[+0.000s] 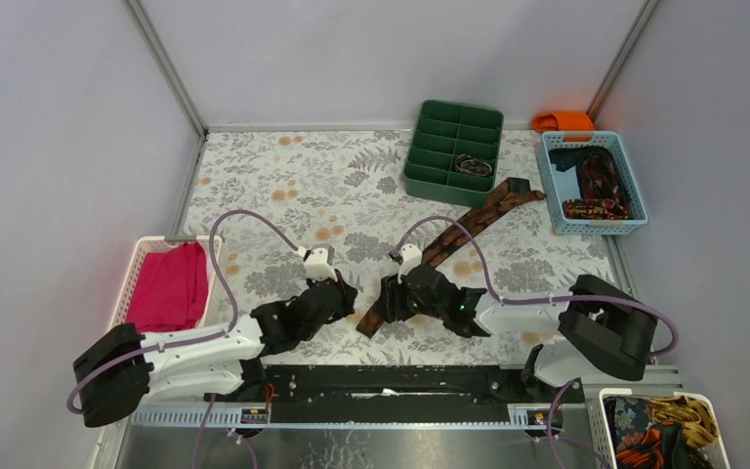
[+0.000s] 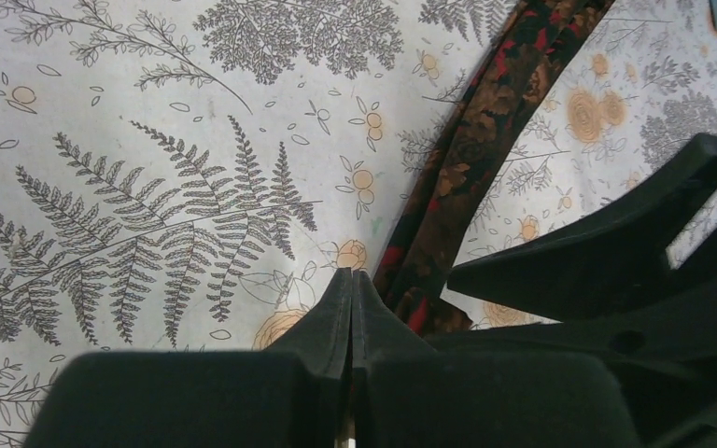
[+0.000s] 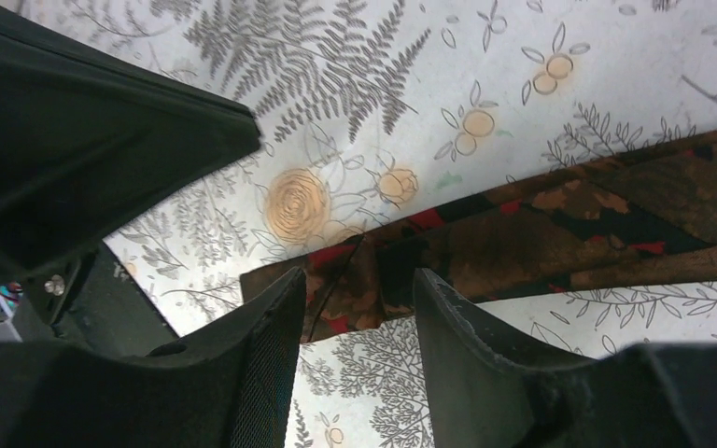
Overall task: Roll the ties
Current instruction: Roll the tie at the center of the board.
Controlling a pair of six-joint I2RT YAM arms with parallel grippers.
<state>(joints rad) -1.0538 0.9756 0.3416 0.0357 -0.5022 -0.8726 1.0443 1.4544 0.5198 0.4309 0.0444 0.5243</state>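
Right gripper (image 3: 359,289) half-open astride long brown-red patterned fabric tie (image 3: 569,224) end; left gripper (image 2: 352,280) shut, empty, beside tie. Your pinch may catch one layer only.

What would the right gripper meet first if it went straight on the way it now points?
Probably the near end of the patterned tie, which lies just ahead of the open right gripper; depth is unclear.

Right wrist view — tie (image 3: 560,233) cut off at right frame edge.
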